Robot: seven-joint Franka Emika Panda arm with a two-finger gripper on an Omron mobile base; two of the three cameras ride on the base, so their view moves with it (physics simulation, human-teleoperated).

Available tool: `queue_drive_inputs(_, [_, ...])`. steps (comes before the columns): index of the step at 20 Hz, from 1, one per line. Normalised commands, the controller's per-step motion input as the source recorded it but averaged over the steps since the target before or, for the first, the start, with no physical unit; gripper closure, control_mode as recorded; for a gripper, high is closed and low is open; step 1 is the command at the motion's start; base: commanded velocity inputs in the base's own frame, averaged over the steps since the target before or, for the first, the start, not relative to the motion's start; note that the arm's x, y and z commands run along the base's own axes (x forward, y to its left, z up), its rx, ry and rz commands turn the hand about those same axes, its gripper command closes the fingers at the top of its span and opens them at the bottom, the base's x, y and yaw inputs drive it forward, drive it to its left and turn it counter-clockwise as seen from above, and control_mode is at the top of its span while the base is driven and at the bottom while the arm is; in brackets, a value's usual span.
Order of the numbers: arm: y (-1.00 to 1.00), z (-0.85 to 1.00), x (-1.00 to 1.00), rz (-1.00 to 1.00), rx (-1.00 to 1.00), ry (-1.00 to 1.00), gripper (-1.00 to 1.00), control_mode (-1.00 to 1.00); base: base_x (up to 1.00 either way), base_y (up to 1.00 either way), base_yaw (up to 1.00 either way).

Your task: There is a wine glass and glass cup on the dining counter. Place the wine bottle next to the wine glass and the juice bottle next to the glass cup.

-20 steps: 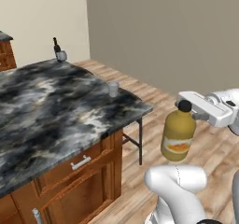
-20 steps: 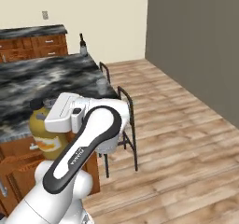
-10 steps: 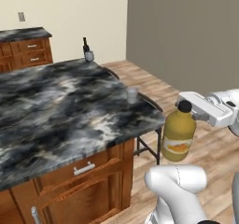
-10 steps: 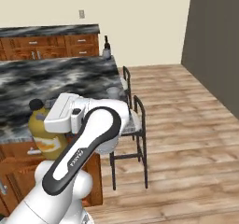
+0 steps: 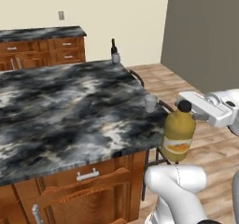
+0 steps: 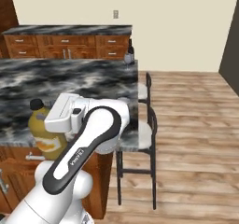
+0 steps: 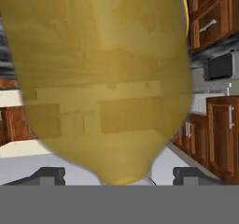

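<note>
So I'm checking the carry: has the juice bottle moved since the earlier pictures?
Yes: carried with the driving base, the juice bottle now hangs beside the dining counter corner near the glass cup.

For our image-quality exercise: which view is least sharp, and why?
Hand view: the juice bottle sits so close it looks blocky and smeared. Left base view: flat, even light, the dining counter crisp. Right base view: equally even, no glare.

Two dark-framed bar stools (image 6: 142, 125) on wood floor (image 6: 196, 139), wall cabinets (image 6: 70, 45) behind.
</note>
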Motion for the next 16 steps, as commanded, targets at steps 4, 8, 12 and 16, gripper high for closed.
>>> queue_drive_inputs(4, [0.0,0.0,0.0,0.0,0.0,0.0,1.0,1.0,0.37,-0.23,0.35])
queue_drive_inputs(8, [-0.08,-0.03,0.09,0.01,0.0,0.0,1.0,-1.0,0.13,-0.05,0.09])
queue_drive_inputs(12, [-0.8,-0.01,0.77,0.06,-0.04,0.0,1.0,-1.0,0.0,0.0,0.0])
queue_drive_inputs(16, [-0.98,-0.11,1.0,0.02,0.0,0.02,1.0,-1.0,0.0,0.0,0.0])
